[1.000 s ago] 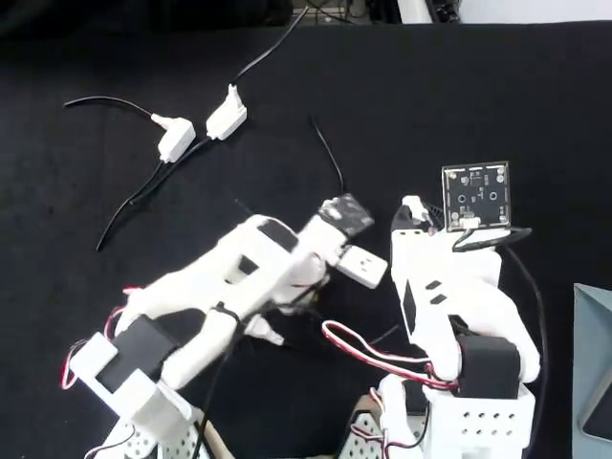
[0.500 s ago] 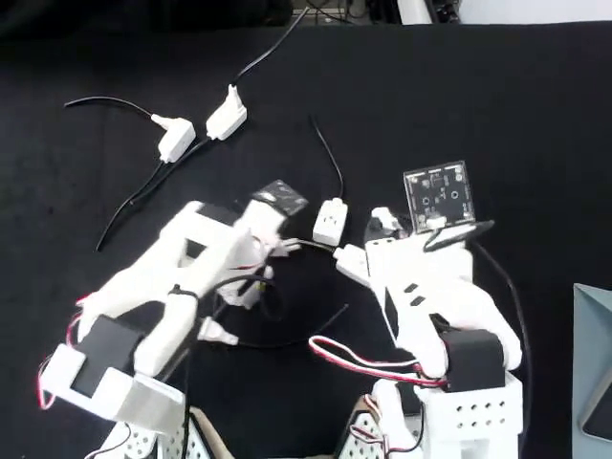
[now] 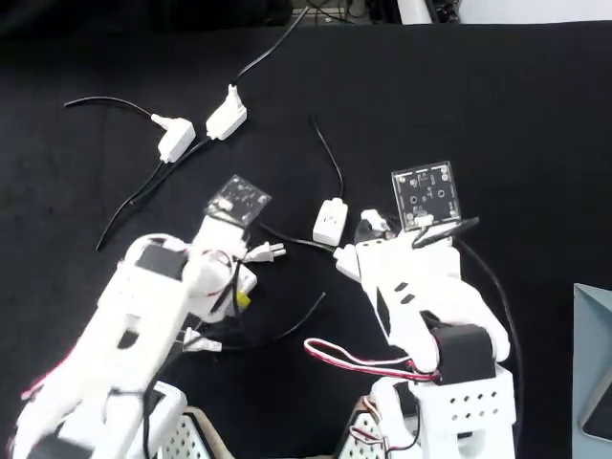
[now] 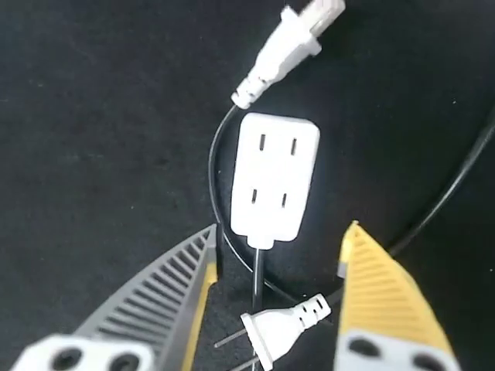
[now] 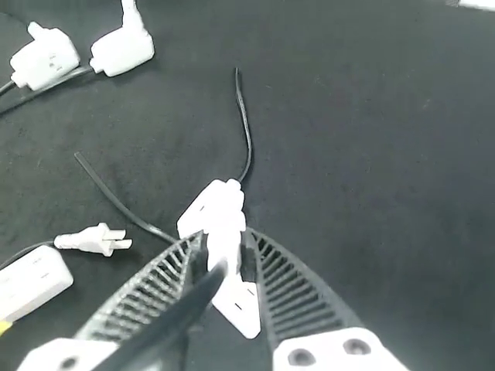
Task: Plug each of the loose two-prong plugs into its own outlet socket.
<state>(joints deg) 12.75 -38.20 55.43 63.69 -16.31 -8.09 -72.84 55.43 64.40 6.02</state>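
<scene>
A white outlet block [image 4: 274, 185] with two pairs of slots lies face up between the tips of my left gripper [image 4: 282, 232], which is open. One loose two-prong plug [image 4: 271, 332] lies between the fingers, and another [image 4: 286, 42] lies past the block's far end. In the high view the left arm covers this block, and a loose plug [image 3: 263, 253] shows beside it. My right gripper [image 5: 223, 236] is shut on a white plug [image 5: 236, 297], held in the air clear of a second white outlet [image 5: 210, 207]. That outlet [image 3: 330, 222] lies mid-table, just ahead of the right gripper [image 3: 352, 258].
Two white connector blocks [image 3: 175, 139] [image 3: 227, 115] on black cords lie at the far left of the black table [image 3: 497, 105]. Thin black cords loop between the arms. A grey-blue box [image 3: 593, 363] stands at the right edge.
The left arm drew the left block and the loose plugs leftward, then opened over that block. The right arm shifted left toward the mid-table outlet.
</scene>
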